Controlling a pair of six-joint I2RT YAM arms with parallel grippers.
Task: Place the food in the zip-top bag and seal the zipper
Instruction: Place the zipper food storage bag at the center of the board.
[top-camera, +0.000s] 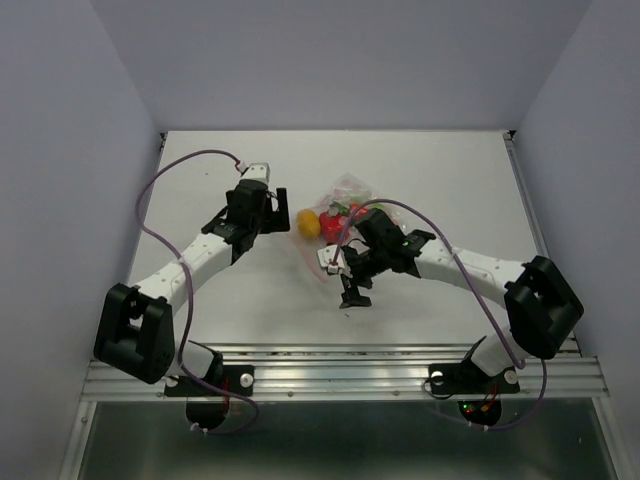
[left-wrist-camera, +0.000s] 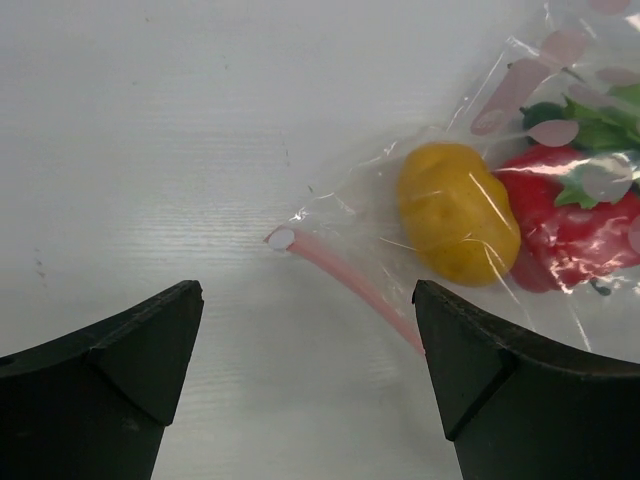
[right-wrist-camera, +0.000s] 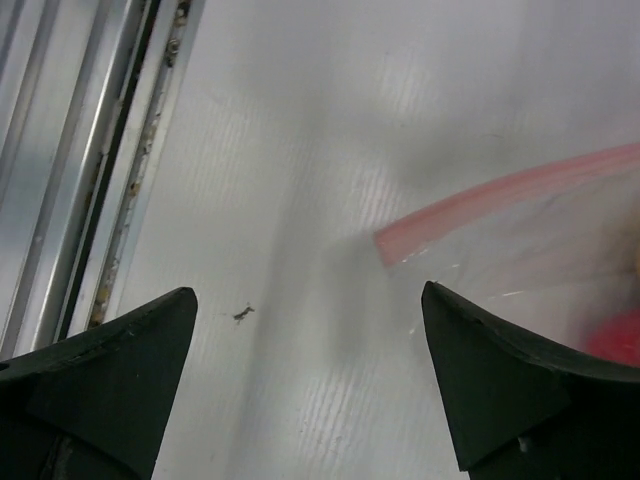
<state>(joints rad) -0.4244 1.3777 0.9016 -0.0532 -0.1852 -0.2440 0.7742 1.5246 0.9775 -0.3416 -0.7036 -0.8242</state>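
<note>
Near mid-tabletop, flanking the zip-top bag (top-camera: 346, 186) (food (left-wrist-camera: 458, 212) inside) at its zipper (left-wrist-camera: 345, 282): left gripper (left-wrist-camera: 308, 292), right gripper (right-wrist-camera: 308, 293), both spread wide, gripping nothing.

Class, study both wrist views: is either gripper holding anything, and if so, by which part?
Nothing is held. The left gripper and the right gripper both stand open, and the zipper lies free, ungripped.

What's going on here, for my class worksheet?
Two robot arms are bagging toy food. The clear plastic bag with pink dots lies on the white table with the yellow round toy and red toy pepper inside. The left arm's fingers and the right arm's fingers stand open at opposite ends of its pale-pink zipper strip, holding nothing. Whether it is sealed is unclear.
</note>
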